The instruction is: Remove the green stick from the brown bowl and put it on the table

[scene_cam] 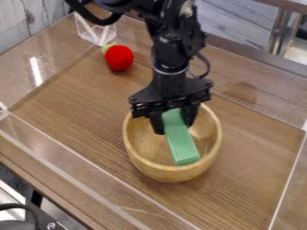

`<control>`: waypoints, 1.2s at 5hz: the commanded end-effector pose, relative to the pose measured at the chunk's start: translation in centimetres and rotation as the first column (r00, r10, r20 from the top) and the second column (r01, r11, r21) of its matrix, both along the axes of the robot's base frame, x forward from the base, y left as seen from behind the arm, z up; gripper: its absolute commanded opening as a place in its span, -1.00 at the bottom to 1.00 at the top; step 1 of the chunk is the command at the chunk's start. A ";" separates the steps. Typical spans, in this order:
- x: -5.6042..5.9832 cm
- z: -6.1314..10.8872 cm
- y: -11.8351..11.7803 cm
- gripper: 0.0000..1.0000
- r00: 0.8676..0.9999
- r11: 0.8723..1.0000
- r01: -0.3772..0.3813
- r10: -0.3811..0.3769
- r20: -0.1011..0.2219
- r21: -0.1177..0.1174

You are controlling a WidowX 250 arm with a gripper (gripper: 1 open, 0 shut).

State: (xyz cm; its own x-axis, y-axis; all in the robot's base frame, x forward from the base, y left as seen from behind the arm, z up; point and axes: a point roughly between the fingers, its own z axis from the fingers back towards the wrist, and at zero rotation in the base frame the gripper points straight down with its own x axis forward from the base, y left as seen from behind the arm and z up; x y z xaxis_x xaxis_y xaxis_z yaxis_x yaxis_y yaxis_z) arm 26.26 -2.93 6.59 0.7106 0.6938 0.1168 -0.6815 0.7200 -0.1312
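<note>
Black claw (173, 115) comes down from the top of the view, over the far part of the brown bowl (139, 149). Its fingers are together, clamped on the far end of the green stick (180, 142). Linkages spread out to both sides above the grip.

Stick: bright green, flat, plain. Lies lengthwise from the claw toward the near side of the bowl, tilted slightly across the view. Seen from here, it is within the bowl's outline; whether its near end touches the wood, cannot tell.

Bowl: round, light tan, thick-walled, grain visible inside. Sits on the brown wood-grain desk (70, 115), nearer the front than the back. Part of its far rim is hidden behind the claw.

Red ball (118, 58) on the desk, well apart from the bowl, toward the far left of the view. Just behind it, a small patch of green, too small to name. A clear container (93, 32) stands farther back, near the desk's far left corner. Clear plastic edging (48, 154) runs along the left side of the desk
</note>
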 end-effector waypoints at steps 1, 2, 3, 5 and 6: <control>0.5 1.9 -1.9 -1.00 0.995 0.997 0.072 -0.071 0.065 -0.013; -0.4 1.1 -3.9 -1.00 0.990 0.991 0.132 -0.130 0.057 -0.017; -0.9 0.0 -5.6 -1.00 0.986 0.987 0.159 -0.157 0.058 -0.019; -1.3 -2.1 -8.0 -1.00 0.963 0.964 0.268 -0.267 0.047 -0.005; -1.3 -2.6 -8.3 -1.00 0.961 0.962 0.273 -0.273 0.039 -0.001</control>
